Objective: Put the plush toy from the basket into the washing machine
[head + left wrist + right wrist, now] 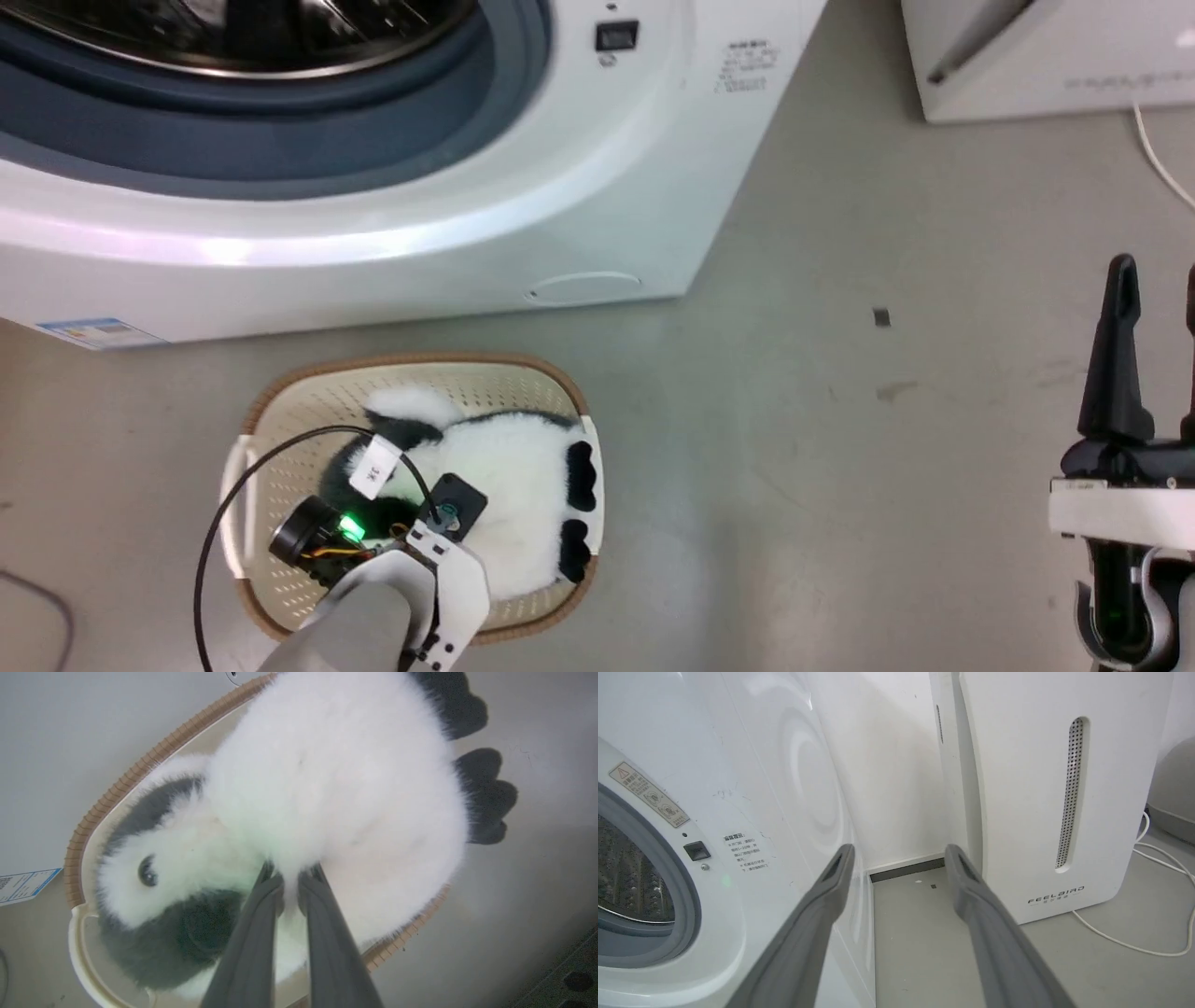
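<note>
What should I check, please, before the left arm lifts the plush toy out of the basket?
1. The left end effector is shut on the plush toy, pinching its white fur: ok.
2. The grip is deep enough for lifting: cannot tell; fur hides the contact.
3. The washing machine has its porthole open: ok.
4. The right end effector is open and away from the basket: ok.
5. The toy's black paws are free of the basket rim: cannot tell.

- One plush toy [504, 485] is counted.
- One basket [420, 360] is counted.
- One washing machine [607, 187] is counted.
- Two grippers are counted: left gripper [292, 873] and right gripper [899, 853].
</note>
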